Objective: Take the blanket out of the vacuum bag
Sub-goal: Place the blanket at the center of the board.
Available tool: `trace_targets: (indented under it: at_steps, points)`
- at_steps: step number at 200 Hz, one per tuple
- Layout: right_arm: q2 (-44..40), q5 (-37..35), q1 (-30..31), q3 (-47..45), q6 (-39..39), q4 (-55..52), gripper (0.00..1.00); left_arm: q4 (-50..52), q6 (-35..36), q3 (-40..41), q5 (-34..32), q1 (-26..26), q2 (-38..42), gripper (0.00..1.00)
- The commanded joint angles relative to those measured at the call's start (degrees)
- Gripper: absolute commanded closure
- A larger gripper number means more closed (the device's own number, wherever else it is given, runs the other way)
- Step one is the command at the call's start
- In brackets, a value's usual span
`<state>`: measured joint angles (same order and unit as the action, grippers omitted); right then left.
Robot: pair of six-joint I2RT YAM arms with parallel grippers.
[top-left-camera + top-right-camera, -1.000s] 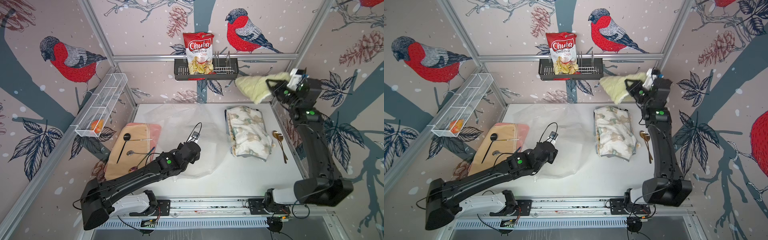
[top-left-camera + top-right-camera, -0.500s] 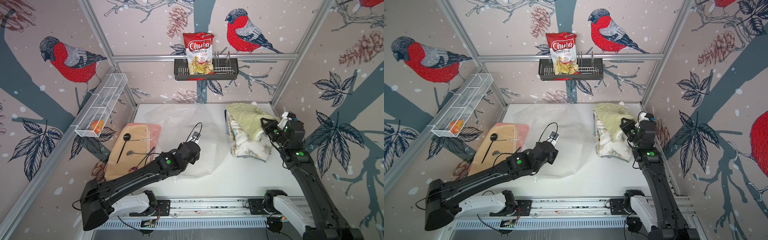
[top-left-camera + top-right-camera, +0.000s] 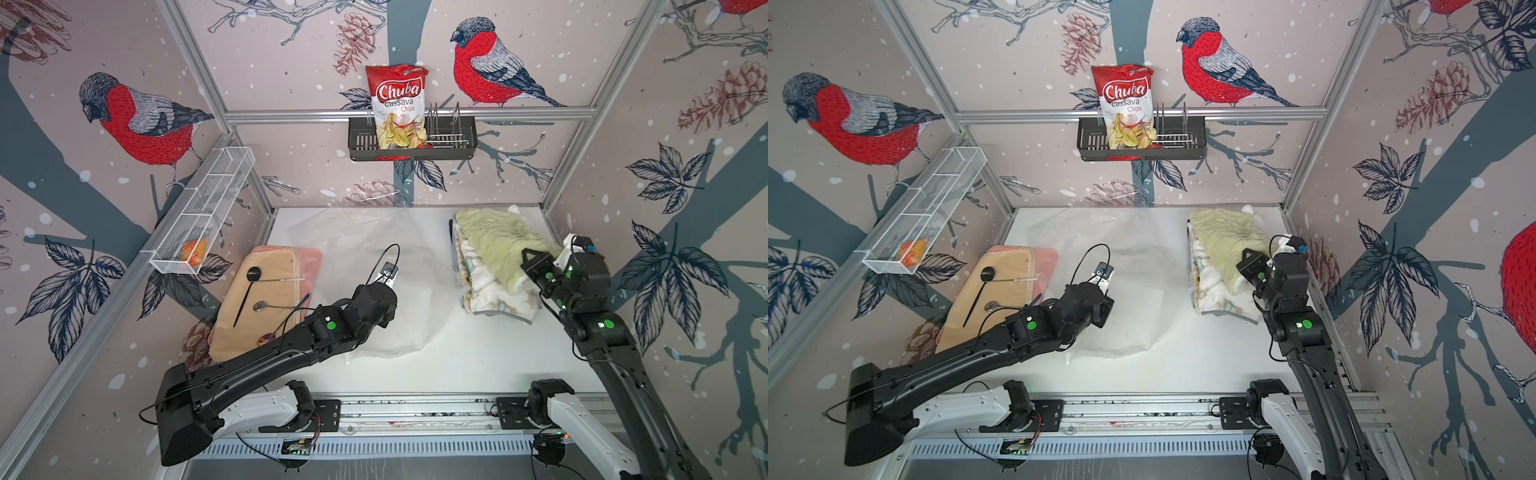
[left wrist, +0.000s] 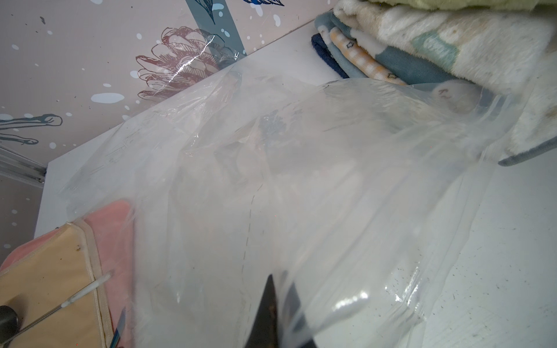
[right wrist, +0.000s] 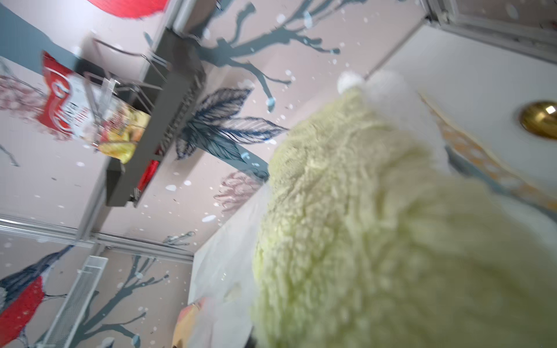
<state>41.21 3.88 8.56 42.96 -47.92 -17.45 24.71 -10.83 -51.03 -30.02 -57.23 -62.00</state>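
The blanket (image 3: 496, 245) lies outside the vacuum bag (image 3: 386, 266), on the folded pile at the far right of the desk (image 3: 478, 357), so the right gripper (image 3: 524, 266), closed on its green fleece, should release gently, while the left gripper (image 4: 272, 304) pinches the bag.

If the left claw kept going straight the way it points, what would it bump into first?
Probably only more of the vacuum bag it already pinches. Beyond that, likely the folded blankets, though depth is hard to judge.
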Motion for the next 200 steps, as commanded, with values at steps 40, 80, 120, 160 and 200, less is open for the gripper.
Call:
trace_targets:
  at_steps: [40, 80, 120, 160, 200]
  points:
    - [-8.7, 0.6, -0.3, -9.8, -2.1, -6.4, 0.32, -1.1, -0.3, -0.3, -0.1, 0.1, -0.2, 0.98]
    - [-13.6, -2.8, -0.8, -2.4, -0.3, -17.5, 0.21, -1.3, -0.2, -0.6, -0.1, 0.1, 2.0, 0.51]
    - [-17.3, -0.1, 0.4, 0.0, -1.3, -22.3, 0.28, -8.8, 2.9, 3.1, 6.5, 0.1, 13.2, 0.36]
    - [-21.3, -2.5, 0.5, 1.5, -1.2, -26.4, 0.44, -14.8, 3.8, 6.4, 11.1, 0.0, 21.6, 0.56]
    - [-18.0, -0.8, -0.6, 5.3, 2.8, -26.2, 0.74, -14.4, 3.9, 5.9, 12.6, 0.0, 19.8, 0.68]
